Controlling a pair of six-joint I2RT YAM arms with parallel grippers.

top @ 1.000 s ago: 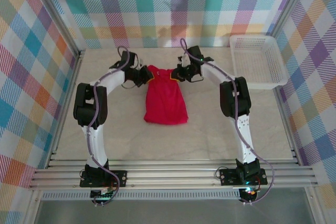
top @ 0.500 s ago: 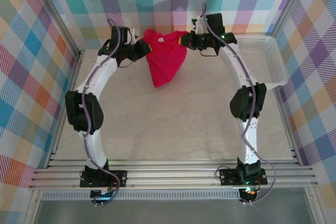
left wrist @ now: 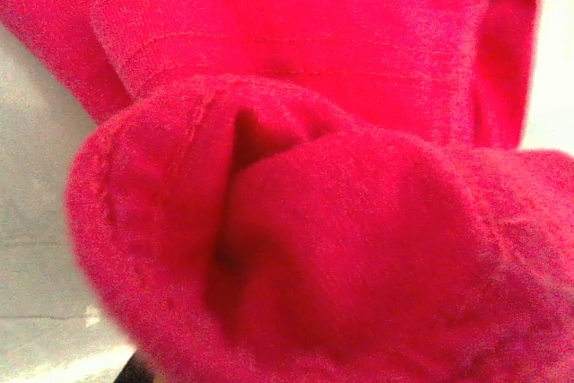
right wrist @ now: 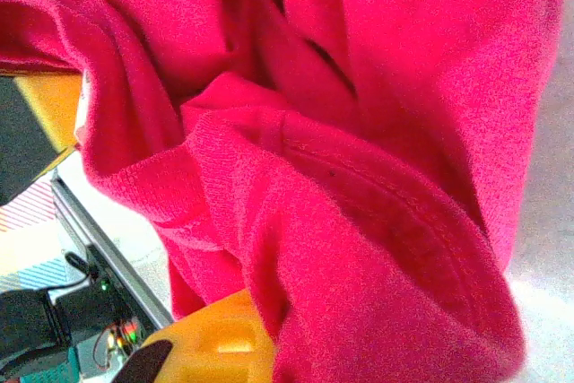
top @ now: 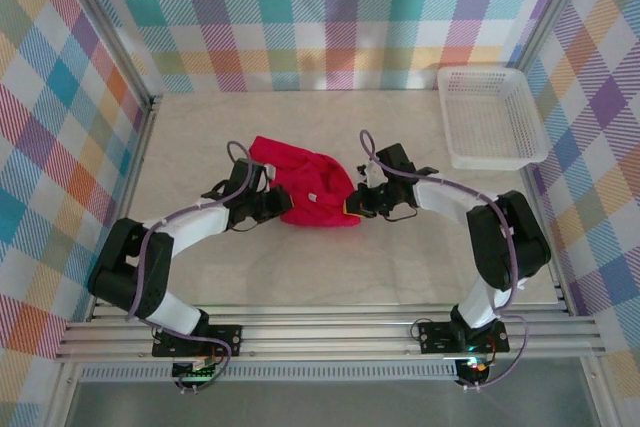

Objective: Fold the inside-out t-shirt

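The inside-out t-shirt [top: 305, 187] is a bright red bunched heap on the table, a little back of centre, with a small white tag showing on top. My left gripper [top: 277, 205] is shut on its near left edge. My right gripper [top: 350, 204] is shut on its near right edge. In the left wrist view red fabric [left wrist: 341, 221] with a stitched hem folds right over the jaws and hides them. In the right wrist view the red cloth [right wrist: 359, 221] drapes over a yellow fingertip [right wrist: 215, 347].
A white mesh basket [top: 492, 117] stands at the back right by the checked wall. Checked walls close in the back and both sides. A metal rail [top: 320, 332] runs along the near edge, with bare table in front of the shirt.
Both arms have swung the shirt up high toward the back wall and then brought it down nearer, where it now lies bunched on the table.
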